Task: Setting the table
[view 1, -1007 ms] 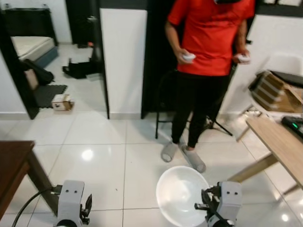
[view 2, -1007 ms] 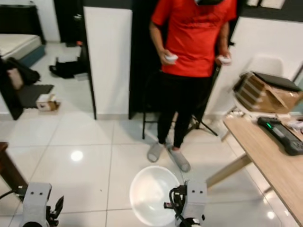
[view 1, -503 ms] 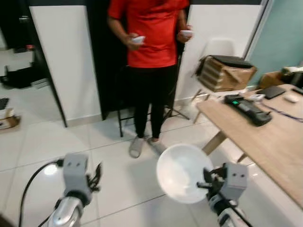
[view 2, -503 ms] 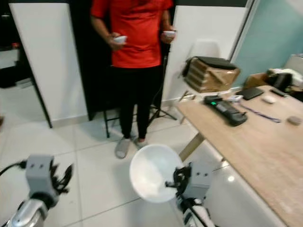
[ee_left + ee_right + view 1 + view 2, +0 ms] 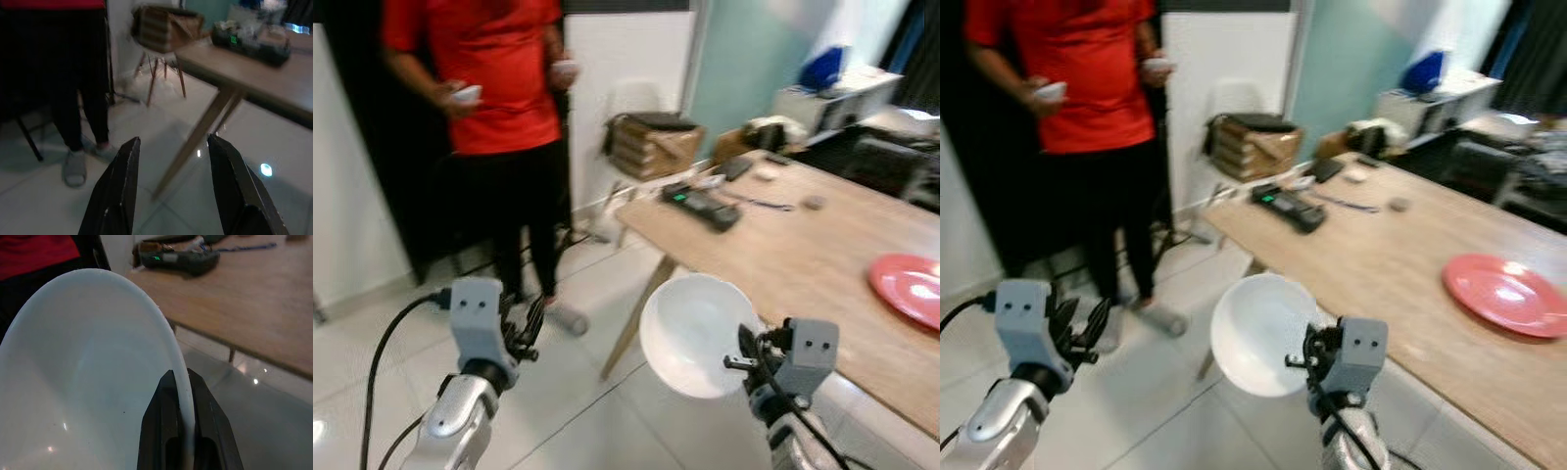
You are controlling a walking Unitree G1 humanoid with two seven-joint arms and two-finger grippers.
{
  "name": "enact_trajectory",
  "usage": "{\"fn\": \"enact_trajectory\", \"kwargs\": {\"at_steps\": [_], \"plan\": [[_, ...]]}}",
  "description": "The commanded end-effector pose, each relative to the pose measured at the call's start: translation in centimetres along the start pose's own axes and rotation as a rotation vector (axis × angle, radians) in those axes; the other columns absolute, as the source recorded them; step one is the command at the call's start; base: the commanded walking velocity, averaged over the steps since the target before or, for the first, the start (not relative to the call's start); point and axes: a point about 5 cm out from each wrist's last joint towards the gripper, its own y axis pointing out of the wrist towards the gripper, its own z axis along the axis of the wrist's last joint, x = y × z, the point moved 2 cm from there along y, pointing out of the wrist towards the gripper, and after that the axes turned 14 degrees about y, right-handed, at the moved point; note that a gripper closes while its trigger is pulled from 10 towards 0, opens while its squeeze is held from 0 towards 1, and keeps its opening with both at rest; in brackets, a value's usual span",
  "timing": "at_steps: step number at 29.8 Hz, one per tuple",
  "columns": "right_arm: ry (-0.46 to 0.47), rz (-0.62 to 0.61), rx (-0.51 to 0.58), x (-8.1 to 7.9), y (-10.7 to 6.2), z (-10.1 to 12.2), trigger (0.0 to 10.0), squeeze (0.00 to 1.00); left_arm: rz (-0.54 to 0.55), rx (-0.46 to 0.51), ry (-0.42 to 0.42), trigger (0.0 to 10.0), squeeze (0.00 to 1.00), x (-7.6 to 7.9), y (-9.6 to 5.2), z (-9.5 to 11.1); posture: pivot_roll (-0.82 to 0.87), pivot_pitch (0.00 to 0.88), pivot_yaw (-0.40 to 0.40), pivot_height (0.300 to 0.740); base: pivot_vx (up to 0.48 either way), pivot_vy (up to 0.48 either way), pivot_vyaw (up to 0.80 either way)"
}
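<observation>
Left eye view: the right gripper is reaching forward low in front of the robot, its two black fingers pinching the rim of a white bowl. The bowl is tipping on edge with its hollow facing the camera, and nothing is lying in it. It is hanging in the air just beside the near edge of a wooden table, over the white tiled floor. The left gripper is rising at the left on a silver arm, with its fingers standing apart and holding nothing. A person in a red shirt is standing behind it, holding a small white controller in each hand.

Right eye view: a red plate is lying flat on the table, well apart from the bowl, with nothing on it. A black handset with a green light is lying toward the table's far end, and a brown cardboard box is sitting beyond that end.

Left wrist view: the two black fingers are spreading wide with bare floor between them; a slanting table leg and the person's slippered foot are showing beyond.

Right wrist view: the two fingers are closing tightly, one on each side of the bowl's thin rim, with the table edge running close behind.
</observation>
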Motion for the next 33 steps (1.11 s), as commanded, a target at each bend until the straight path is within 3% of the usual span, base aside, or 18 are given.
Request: {"fn": "enact_trajectory", "kwargs": {"at_steps": [1,33], "plan": [[0.003,-0.026,-0.011,0.69,-0.29,-0.12,10.0,0.00,-0.011,-0.011,-0.011,10.0,0.00,0.27,-0.18,-0.14,0.03,0.111,0.066,0.740,0.000,0.000,-0.80],[0.035,-0.055,-0.012,1.14,-0.13,-0.01,10.0,0.00,0.006,-0.051,-0.012,10.0,0.00,0.15,-0.28,-0.31,0.03,0.113,0.065,0.740,0.000,0.000,-0.80]]}}
